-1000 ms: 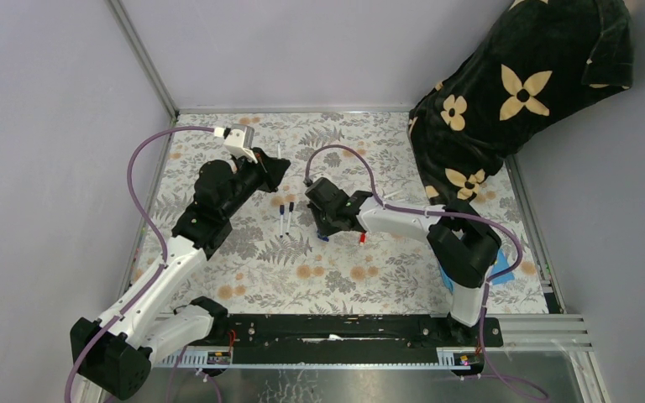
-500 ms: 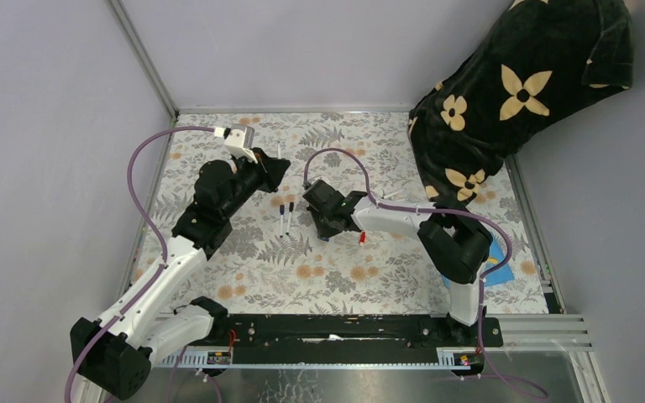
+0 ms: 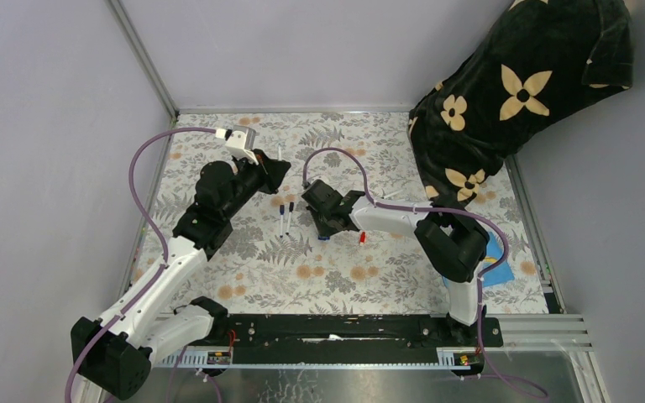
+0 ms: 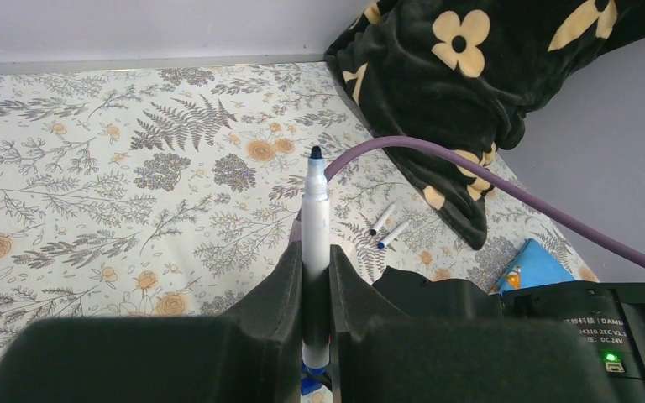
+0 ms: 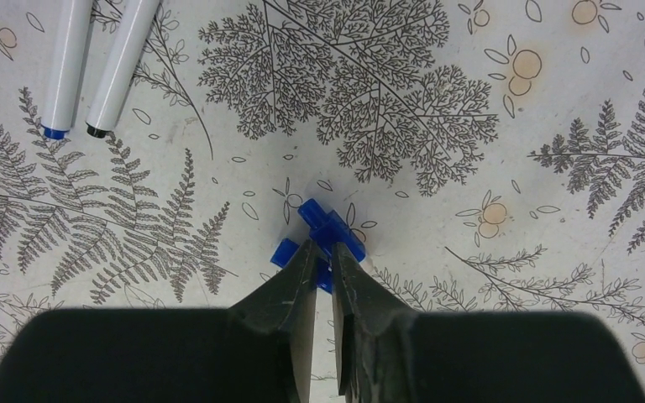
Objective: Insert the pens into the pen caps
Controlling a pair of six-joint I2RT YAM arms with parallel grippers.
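- My right gripper (image 5: 320, 256) has its two black fingers drawn in to a narrow slit, with the tips either side of a small blue plastic pen cap (image 5: 329, 233). The cap lies on the pale fern-printed tabletop (image 5: 512, 126), and I cannot tell whether the fingers actually pinch it
- My left gripper (image 4: 315, 273) is clenched on a slim white-barrelled marker pen (image 4: 316, 222), held upright between the pads with its dark tip free above them
- The step in hand looks like picking up the cap. I would close across its body, square on, so the open mouth is left clear to face the pen
- I judge the cap light and slippery enough to squirt sideways, so a slow squeeze and a short test lift come first
- Farther out, two more white pens (image 5: 67, 67) lie side by side, apart from the fingers, and a small red cap (image 3: 362, 238) sits near in the overhead view
- After that, I would line up tip and cap mouth on one axis before pushing
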